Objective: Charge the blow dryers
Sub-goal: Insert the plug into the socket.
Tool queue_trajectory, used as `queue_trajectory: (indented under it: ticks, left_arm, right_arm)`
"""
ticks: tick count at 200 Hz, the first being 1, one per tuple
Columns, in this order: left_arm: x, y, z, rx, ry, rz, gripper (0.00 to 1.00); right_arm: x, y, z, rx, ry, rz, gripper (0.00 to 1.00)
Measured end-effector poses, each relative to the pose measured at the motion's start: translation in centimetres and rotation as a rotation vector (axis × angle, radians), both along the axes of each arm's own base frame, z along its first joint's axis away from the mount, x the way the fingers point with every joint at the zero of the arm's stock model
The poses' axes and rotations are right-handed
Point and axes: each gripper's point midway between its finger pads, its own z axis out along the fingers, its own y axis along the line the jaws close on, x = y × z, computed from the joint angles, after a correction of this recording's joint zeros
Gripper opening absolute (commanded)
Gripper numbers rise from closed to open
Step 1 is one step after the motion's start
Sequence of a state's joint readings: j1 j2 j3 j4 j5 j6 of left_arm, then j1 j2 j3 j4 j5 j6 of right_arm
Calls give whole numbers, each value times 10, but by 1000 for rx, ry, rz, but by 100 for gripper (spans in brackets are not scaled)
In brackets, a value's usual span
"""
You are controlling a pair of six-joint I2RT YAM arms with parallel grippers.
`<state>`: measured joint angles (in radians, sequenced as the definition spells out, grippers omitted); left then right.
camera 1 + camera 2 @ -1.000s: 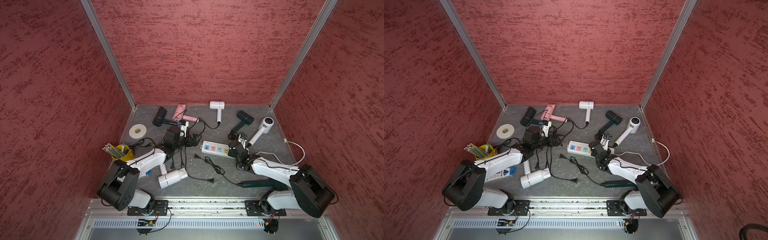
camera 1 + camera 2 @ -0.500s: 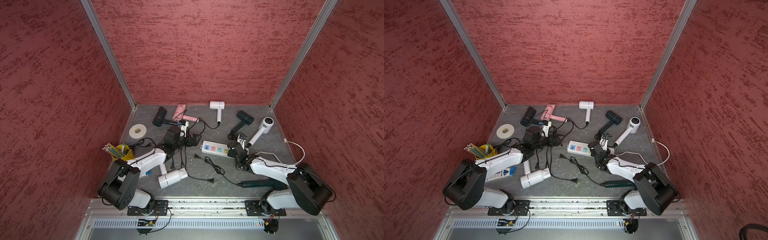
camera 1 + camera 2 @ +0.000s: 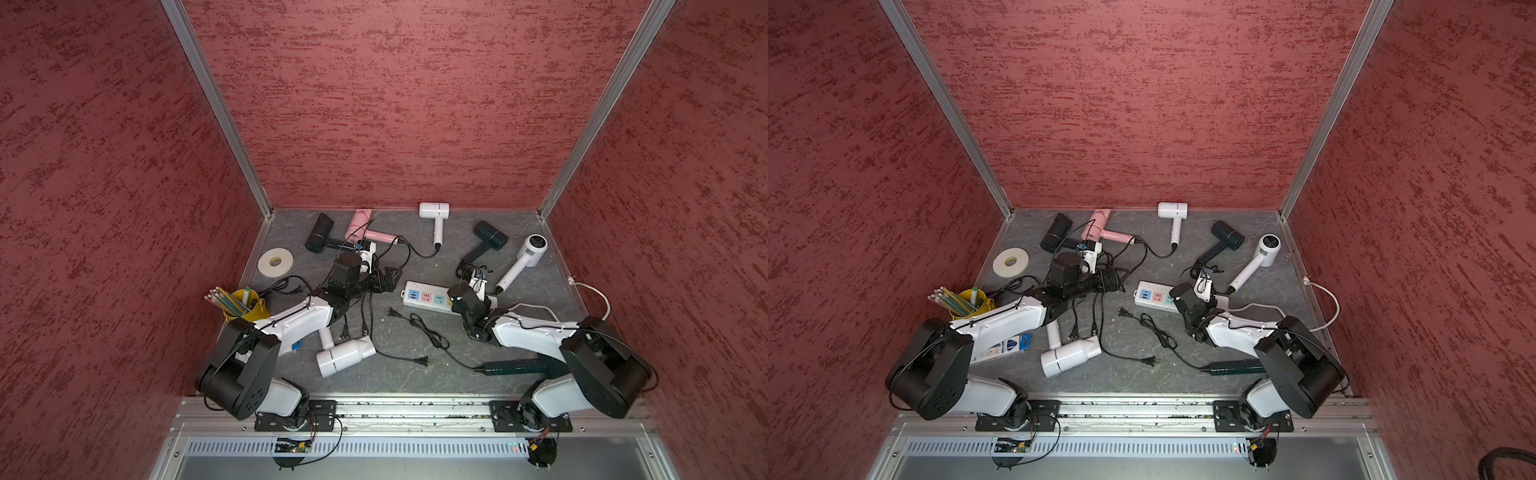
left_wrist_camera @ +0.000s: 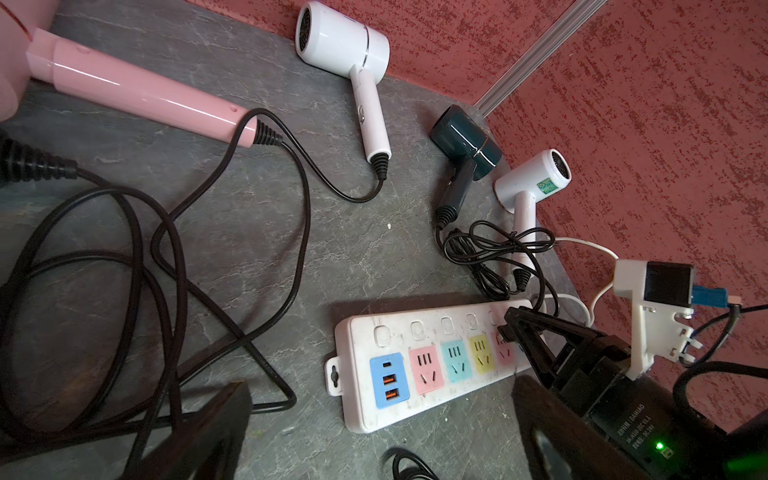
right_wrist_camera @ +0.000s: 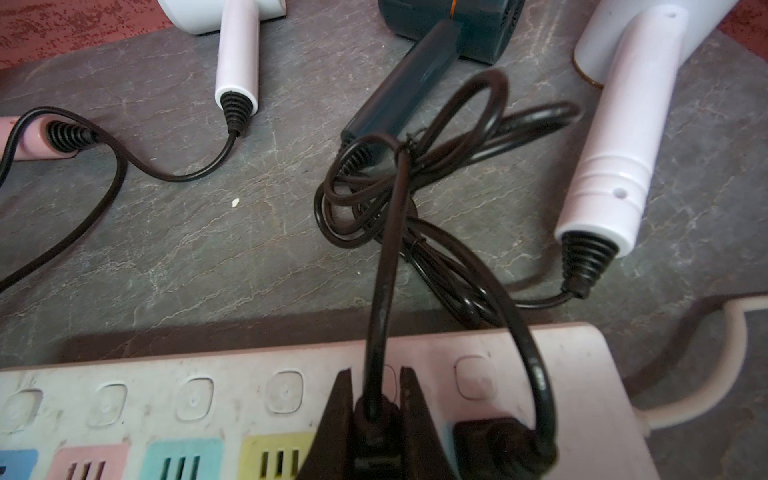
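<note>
As the right pincer (image 5: 375,372) clamps a plug (image 5: 374,436), cords (image 5: 376,199) crowd the strip (image 5: 582,374).

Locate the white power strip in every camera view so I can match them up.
Top view: power strip at mid-table.
Top view: same mid-table spot.
Left wrist: in view, coloured sockets facing the camera.
Right wrist: directly under the right gripper, shut on a black plug.
Shared landmark: white dryer whose handle points at the strip's corded end.
</note>
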<state>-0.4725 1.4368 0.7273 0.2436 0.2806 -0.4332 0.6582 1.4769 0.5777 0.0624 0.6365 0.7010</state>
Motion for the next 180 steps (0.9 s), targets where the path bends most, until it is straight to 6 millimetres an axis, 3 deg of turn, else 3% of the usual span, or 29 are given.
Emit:
queue_trajectory:
  ticks: [81, 180]
  left_arm:
    - [1, 0, -2, 4, 4, 2, 100]
    - [2, 0, -9, 14, 15, 5, 100]
  right_arm:
    - [-9, 1, 2, 43, -36, 4, 0]
    - [-23, 27, -1, 65, -63, 42, 0]
